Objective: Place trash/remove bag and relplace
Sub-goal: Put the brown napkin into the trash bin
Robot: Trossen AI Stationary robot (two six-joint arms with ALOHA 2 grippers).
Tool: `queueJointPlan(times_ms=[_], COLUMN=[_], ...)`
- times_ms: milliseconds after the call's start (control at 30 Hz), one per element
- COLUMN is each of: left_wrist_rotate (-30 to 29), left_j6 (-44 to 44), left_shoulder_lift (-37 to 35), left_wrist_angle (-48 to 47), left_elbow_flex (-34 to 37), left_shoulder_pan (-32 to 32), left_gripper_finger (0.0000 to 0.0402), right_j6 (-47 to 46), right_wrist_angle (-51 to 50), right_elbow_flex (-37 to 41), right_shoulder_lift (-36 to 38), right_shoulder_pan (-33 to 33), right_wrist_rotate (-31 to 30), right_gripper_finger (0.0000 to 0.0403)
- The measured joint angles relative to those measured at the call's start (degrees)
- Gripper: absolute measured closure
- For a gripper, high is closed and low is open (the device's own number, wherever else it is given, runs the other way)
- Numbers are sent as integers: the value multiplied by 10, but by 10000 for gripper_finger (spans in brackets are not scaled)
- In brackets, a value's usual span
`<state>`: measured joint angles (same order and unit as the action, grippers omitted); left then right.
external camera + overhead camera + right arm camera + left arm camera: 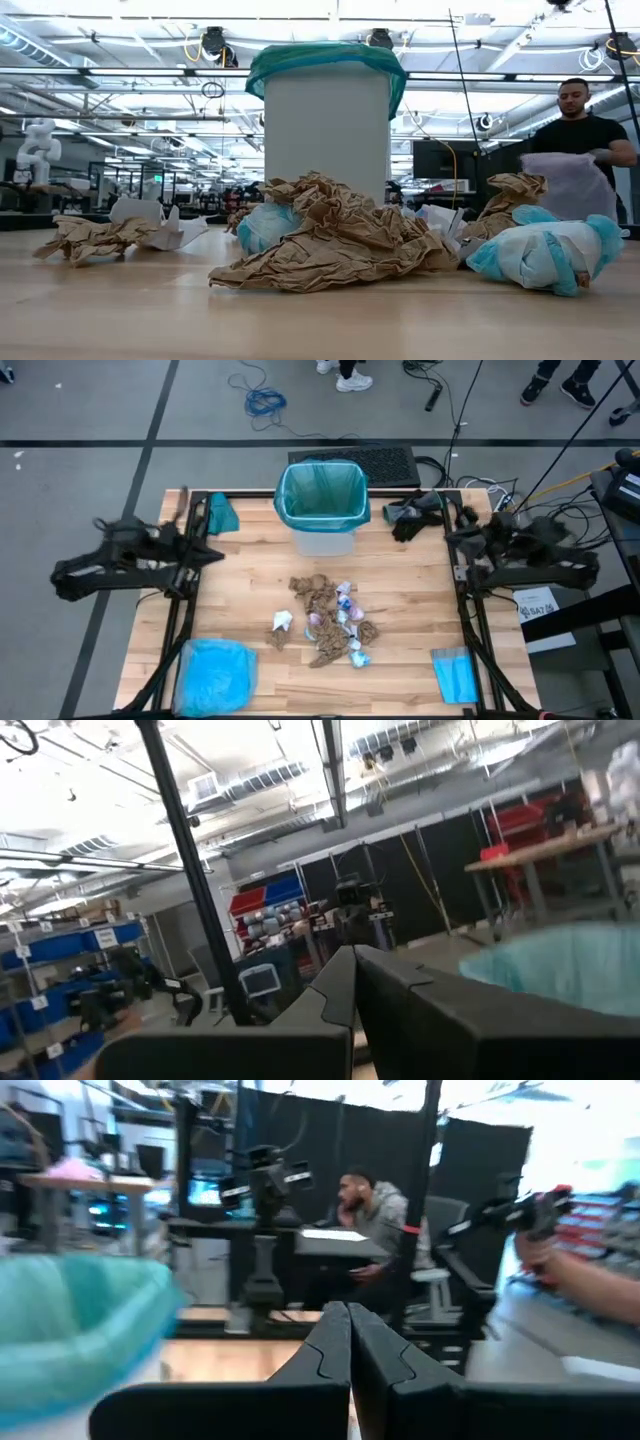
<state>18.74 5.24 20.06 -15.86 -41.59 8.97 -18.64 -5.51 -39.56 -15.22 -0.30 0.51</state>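
Note:
The trash (325, 622) is a heap of brown paper wads and white, blue and pink wrappers lying on the wooden table's middle; the low view shows the trash (330, 250) up close. Behind it stands a white bin (322, 538). The teal bag (322, 490) lines it, its rim folded over the bin's top edge (325, 60). My left gripper (349, 1315) is shut and holds nothing, raised over the table's left edge (215, 553). My right gripper (354, 955) is shut and holds nothing too, raised over the right edge (455, 545). Each wrist view catches the bag's rim (70, 1320) (560, 970).
A pale sky-blue plastic bag (215, 675) lies at the near left corner, a small folded blue sheet (455, 675) at the near right. A teal bundle (222, 515) and a dark object (415, 515) lie at the far corners. A person (585, 140) stands beyond the table.

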Motion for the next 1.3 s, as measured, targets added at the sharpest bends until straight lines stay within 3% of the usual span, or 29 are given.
queueJointPlan(times_ms=[333, 600, 800, 1000, 1300], left_wrist_rotate=[-61, -124, -207, -205, -204], left_j6=[-92, -124, -145, -148, -148], left_shoulder_lift=[190, 330, 386, 437, 467], left_wrist_angle=[-187, -363, -523, -614, -639], left_elbow_flex=[-373, -564, -590, -590, -590], left_shoulder_pan=[0, 0, 0, 0, 0], left_gripper_finger=[402, 402, 402, 402, 402], right_j6=[80, 106, 102, 72, 72], right_wrist_angle=[-174, -322, -481, -603, -632], right_elbow_flex=[-359, -583, -664, -667, -667], right_shoulder_lift=[-219, -383, -467, -506, -517], right_shoulder_pan=[0, 0, 0, 0, 0], right_wrist_rotate=[-6, -7, -7, -6, -5], right_gripper_finger=[403, 403, 403, 403, 403])
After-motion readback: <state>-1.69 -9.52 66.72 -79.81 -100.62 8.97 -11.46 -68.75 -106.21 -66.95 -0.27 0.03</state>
